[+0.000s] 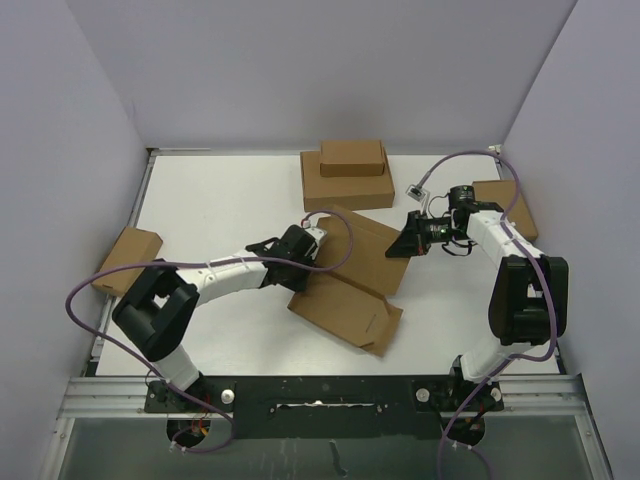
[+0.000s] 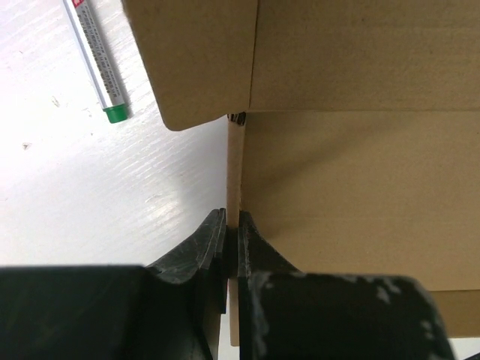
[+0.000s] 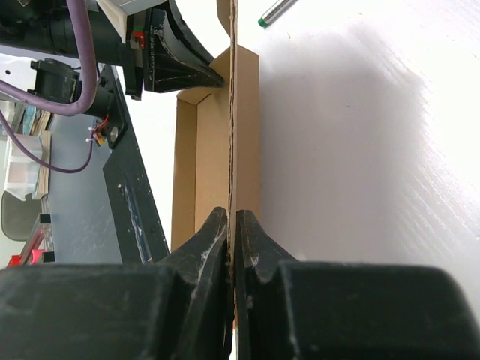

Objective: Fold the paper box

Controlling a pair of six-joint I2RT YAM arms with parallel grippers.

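Note:
The paper box is a flat brown die-cut mailer lying partly unfolded mid-table, with one panel raised toward the back. My left gripper is shut on its left side wall. In the left wrist view the jaws pinch a thin upright cardboard edge of the box. My right gripper is shut on the box's right edge. In the right wrist view the jaws clamp the thin edge of the box, with the left gripper at the far end.
Two stacked brown boxes stand at the back centre. A small box sits at the left edge and another at the right. A white marker with a green cap lies on the table beyond the box and shows in the right wrist view.

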